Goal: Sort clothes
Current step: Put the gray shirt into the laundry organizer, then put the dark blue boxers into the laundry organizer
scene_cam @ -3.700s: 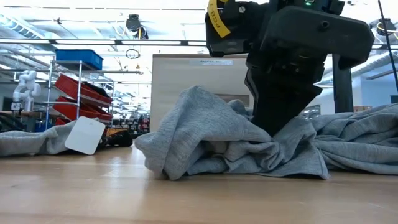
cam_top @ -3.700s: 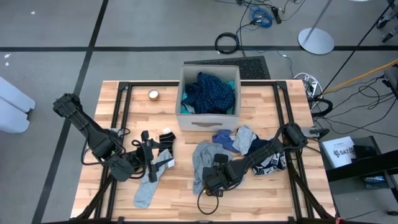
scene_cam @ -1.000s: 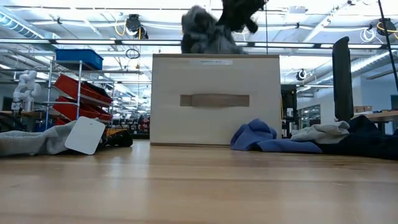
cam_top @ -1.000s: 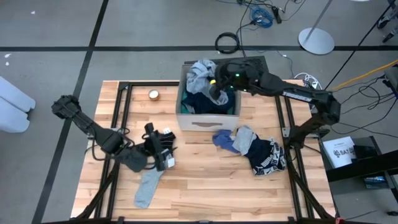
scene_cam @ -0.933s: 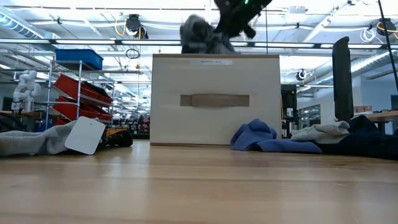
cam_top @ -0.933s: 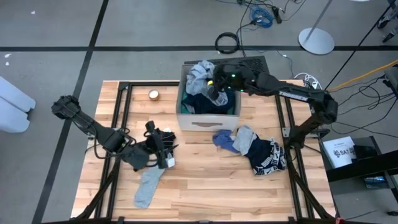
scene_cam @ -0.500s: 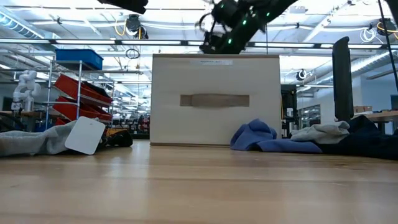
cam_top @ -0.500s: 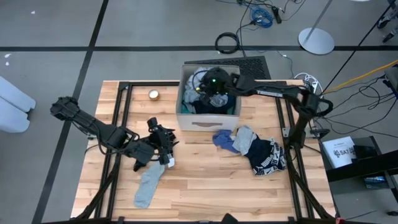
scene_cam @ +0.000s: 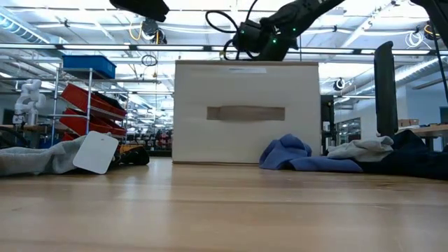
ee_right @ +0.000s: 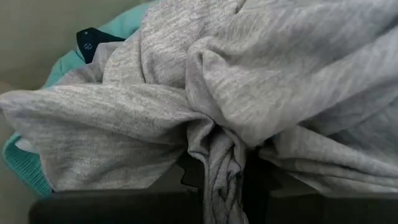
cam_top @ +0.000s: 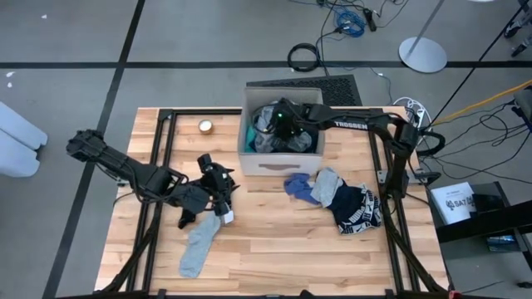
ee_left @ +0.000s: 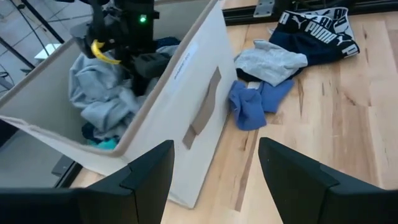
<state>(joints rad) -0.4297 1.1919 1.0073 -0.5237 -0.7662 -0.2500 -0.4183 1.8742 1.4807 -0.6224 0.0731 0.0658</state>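
- While the grey garment [ee_right: 249,93] hung above the box rim a second ago, it now lies down inside the beige box [cam_top: 281,158], on top of the turquoise [ee_right: 25,158] and navy dotted [ee_right: 93,38] pieces.
- Right gripper [cam_top: 283,124] is lowered into the box; its jaws remain clenched on a fold of the grey garment, not yet released.
- Left gripper [cam_top: 218,189] hovers over the bench [cam_top: 274,257] near the black socks [cam_top: 218,184], jaws spread wide, holding nothing.
- Judgement: one garment is as good as sorted; release is the outstanding step.
- Still unsorted on the bench: blue cloth [cam_top: 299,188], small grey piece [cam_top: 329,184], black-and-white patterned garment [cam_top: 362,213], grey sock [cam_top: 198,246].
- Legible writing: "PUMA" on the patterned garment's waistband, left wrist view; "TROSSEN" on the right arm [cam_top: 353,125].
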